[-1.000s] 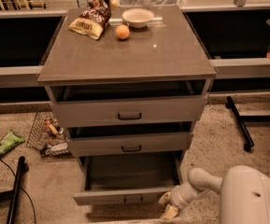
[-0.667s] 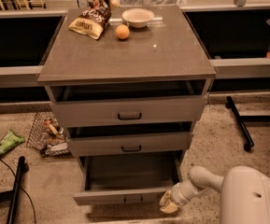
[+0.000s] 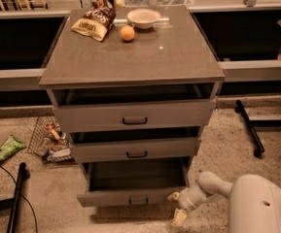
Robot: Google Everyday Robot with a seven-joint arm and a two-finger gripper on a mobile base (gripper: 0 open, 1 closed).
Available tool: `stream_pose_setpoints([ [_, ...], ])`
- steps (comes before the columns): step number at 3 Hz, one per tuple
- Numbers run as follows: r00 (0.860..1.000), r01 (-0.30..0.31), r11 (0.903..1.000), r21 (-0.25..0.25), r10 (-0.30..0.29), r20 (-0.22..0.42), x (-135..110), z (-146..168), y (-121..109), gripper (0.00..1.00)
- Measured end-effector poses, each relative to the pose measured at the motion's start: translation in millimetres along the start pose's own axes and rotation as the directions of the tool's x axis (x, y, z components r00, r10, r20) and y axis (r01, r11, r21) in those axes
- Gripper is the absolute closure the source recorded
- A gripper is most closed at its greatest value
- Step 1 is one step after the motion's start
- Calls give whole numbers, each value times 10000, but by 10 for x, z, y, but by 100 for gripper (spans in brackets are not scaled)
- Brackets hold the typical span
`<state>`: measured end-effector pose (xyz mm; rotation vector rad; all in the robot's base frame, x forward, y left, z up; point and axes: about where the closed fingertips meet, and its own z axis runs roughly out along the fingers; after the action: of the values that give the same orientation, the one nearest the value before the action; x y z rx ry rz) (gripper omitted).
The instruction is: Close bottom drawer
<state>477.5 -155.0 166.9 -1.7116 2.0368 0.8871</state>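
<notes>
Down low, the gripper (image 3: 176,208), fingers (image 3: 179,218) spread, hangs just beside the pulled-out bottom drawer (image 3: 130,196)

Speckled floor (image 3: 237,149), dimly lit. A wire basket (image 3: 43,137) and green packet (image 3: 7,148) lie left, a black stand leg (image 3: 249,127) right. The end effector (image 3: 176,207) hovers low at right, fingers apart.

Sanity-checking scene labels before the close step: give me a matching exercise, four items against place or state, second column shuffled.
1. bottom drawer
2. orange
3. end effector
4. green packet

A. on the floor, left of the cabinet
B. low, open, by the right end of the lowest drawer front
C. pulled out, interior showing
D. on the cabinet top, beside the white bowl

Pairs: 1-C, 2-D, 3-B, 4-A
</notes>
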Motion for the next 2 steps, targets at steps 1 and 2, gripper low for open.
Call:
stream_pose_setpoints([
  [1,9999,82,9996,284,-85,100,11,-80,-226,1],
  [2,9984,335,9988,370,-351,442,20,-117,-502,0],
])
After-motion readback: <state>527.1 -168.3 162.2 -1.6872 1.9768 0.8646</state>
